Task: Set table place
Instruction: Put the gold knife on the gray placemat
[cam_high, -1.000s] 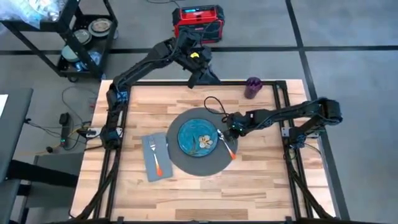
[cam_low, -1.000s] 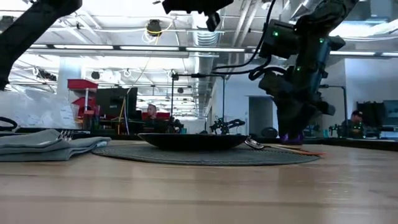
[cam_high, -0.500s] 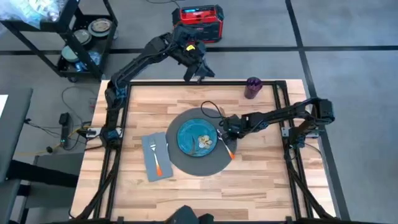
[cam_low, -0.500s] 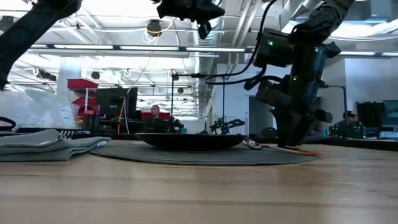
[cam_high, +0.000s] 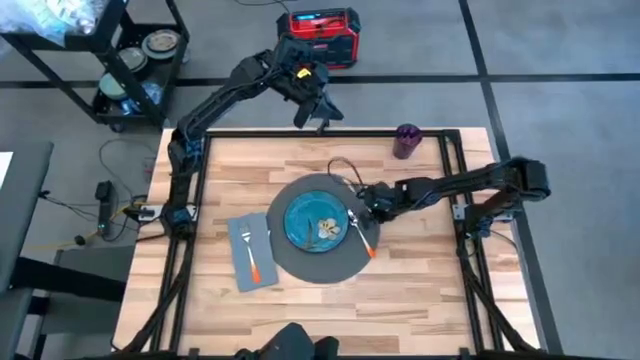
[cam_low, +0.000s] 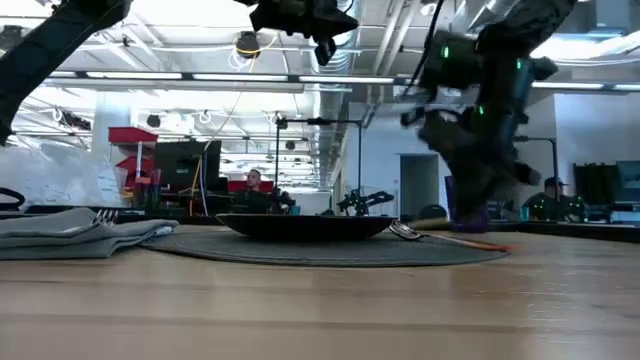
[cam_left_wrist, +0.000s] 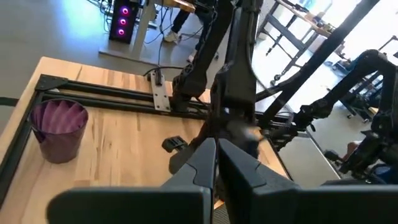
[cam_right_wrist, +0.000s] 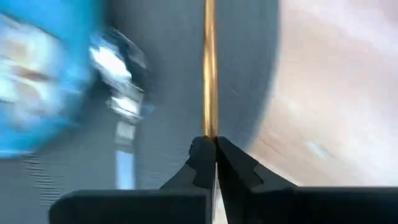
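Observation:
A round dark mat (cam_high: 300, 264) lies mid-table with the blue-green plate (cam_high: 312, 222) on it. The orange-handled spoon (cam_high: 360, 231) lies on the mat just right of the plate. Left of the mat, the grey napkin (cam_high: 250, 252) carries the orange-handled fork (cam_high: 252, 260). The purple cup (cam_high: 406, 140) stands at the far right edge. My right gripper (cam_high: 369, 205) is shut, low beside the spoon's far end. My left gripper (cam_high: 318, 113) is shut and held high over the table's far edge. My right gripper's shut fingertips (cam_right_wrist: 205, 152) point along a thin golden-looking piece beside the spoon, which runs straight ahead of them. The view is blurred, and I cannot tell whether they touch it. The spoon lies flat on the mat.
A black cart (cam_high: 130, 60) and a red box (cam_high: 318, 30) stand on the floor beyond the far edge. A dark shape (cam_high: 290, 343) shows at the table's near edge. Bare wood lies right of the mat and along the near side.
My right gripper dipped down to the mat beside the spoon, then rose and drew back a little toward the table's right edge. My left gripper has drifted farther toward the far edge, staying high. The spoon lies about where it was.

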